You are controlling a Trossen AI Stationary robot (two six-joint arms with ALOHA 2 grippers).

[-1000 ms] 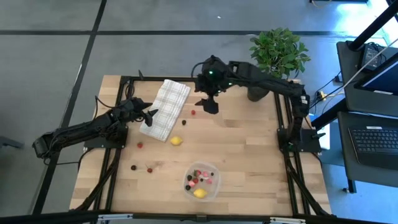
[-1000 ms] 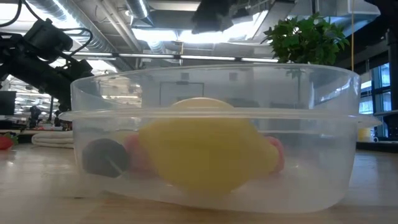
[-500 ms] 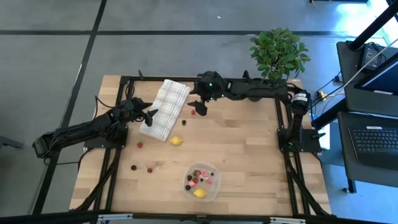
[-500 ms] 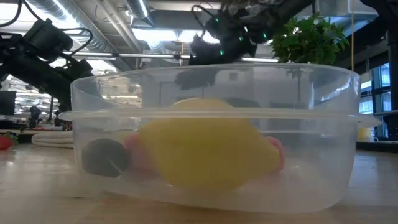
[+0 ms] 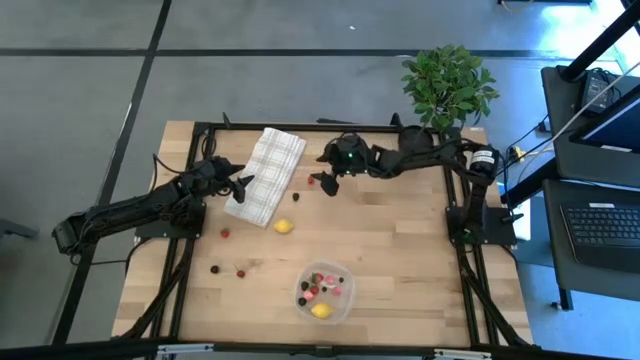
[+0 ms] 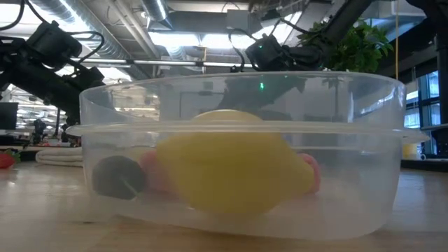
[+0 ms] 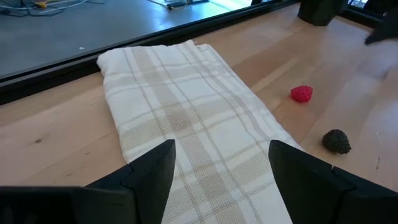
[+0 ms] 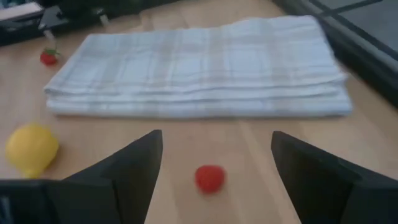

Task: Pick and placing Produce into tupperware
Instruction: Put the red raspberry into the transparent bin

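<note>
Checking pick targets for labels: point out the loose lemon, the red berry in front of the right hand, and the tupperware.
loose lemon (image 5: 284,226): high view, middle of its yellow body.
red berry (image 8: 209,178): right wrist view, centre of the berry.
tupperware (image 5: 345,303): high view, right rim.

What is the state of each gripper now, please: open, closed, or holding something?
Left gripper: open, holding nothing, over the checked cloth.
Right gripper: open, holding nothing, low over a red berry.
</note>
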